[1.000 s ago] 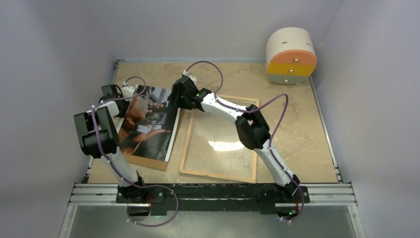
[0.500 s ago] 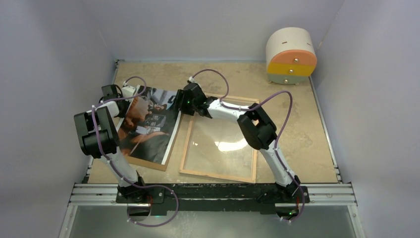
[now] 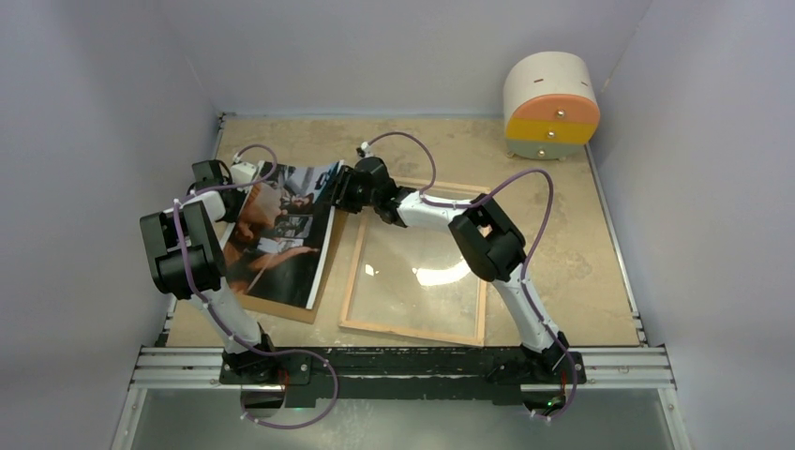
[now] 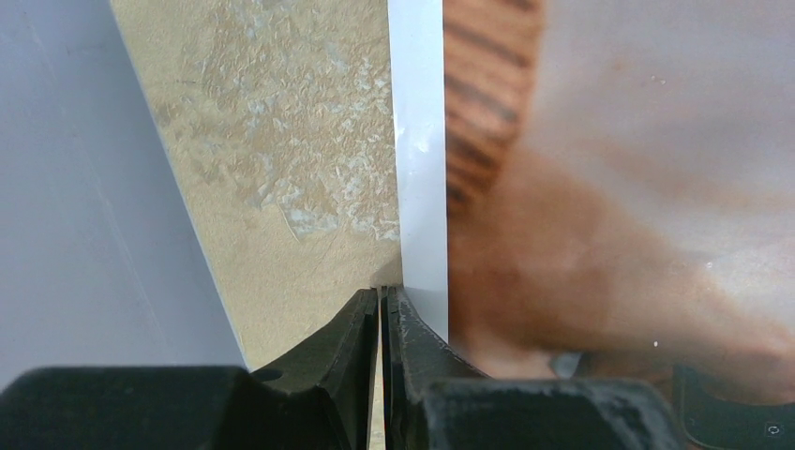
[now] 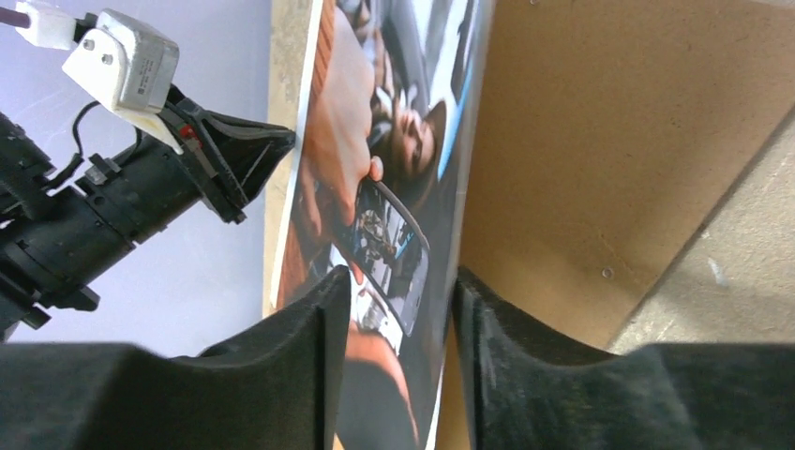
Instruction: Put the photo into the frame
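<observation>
Photo [image 3: 281,239] sits left of frame [image 3: 351,281], over hardboard sheet [image 5: 600,141]. Its long axis runs near-to-far, far end leaning right. Left gripper [image 4: 382,298] is shut, resting against its left white border. Right gripper [image 5: 398,291] has its 2 fingers apart, straddling the far right edge.

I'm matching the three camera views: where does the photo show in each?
Top external: photo left of centre, over the brown hardboard.
Left wrist: fills the right half, white border mid-picture.
Right wrist: upright strip between the right jaws.
Shared landmark: left arm's closed jaws resting against its edge.
</observation>
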